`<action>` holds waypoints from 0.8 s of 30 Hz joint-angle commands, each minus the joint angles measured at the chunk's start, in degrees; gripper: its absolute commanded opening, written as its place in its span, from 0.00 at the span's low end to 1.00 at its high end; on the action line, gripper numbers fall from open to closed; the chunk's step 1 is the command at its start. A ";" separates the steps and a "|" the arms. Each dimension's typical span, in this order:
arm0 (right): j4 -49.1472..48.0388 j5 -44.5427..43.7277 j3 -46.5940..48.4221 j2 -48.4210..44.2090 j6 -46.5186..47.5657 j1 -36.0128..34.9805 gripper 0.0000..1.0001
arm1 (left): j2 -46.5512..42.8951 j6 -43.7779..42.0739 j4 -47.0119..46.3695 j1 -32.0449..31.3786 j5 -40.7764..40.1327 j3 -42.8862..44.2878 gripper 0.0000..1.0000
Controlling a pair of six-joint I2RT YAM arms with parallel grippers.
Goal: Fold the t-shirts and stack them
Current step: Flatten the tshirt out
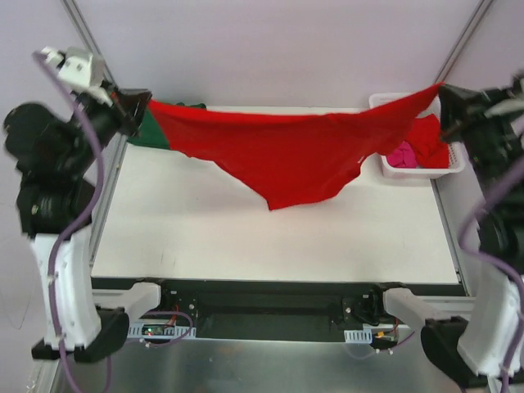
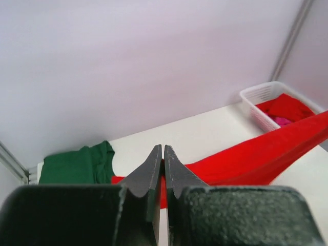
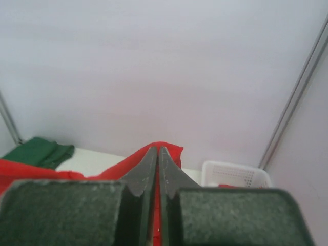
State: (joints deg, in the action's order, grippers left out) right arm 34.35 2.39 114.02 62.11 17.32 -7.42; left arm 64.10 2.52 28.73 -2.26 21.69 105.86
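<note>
Four t-shirts are in view: two red, one green, one pink. The stretched red t-shirt hangs in the air above the far half of the counter, pulled out between the two tools. The left tool is pinched tight on its left end over the counter's far left corner, and its wrist view shows red cloth clamped between the closed fingers. The right tool is pinched on the other end above the far right corner, with red cloth caught at its tips. The shirt's middle sags to a point without touching the counter.

The green t-shirt lies at the far left corner. One white lattice basket sits at the far right corner, holding the second red t-shirt and the pink t-shirt.
</note>
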 commanded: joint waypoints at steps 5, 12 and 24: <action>4.41 9.91 0.77 -11.91 -2.56 0.30 0.01 | -12.41 -0.68 15.55 -0.02 8.71 2.23 0.00; 6.09 12.55 4.64 -16.14 -2.99 0.39 0.01 | -16.80 -0.50 21.37 -0.02 9.16 11.46 0.00; 0.02 6.13 5.60 -14.29 0.52 0.39 0.01 | -15.58 -6.48 19.08 -0.02 0.72 23.69 0.00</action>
State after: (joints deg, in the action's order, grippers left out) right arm 40.91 11.84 119.74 47.57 16.14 -7.35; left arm 47.18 -1.04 49.95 -2.26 26.76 128.53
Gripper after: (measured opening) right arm 0.015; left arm 0.008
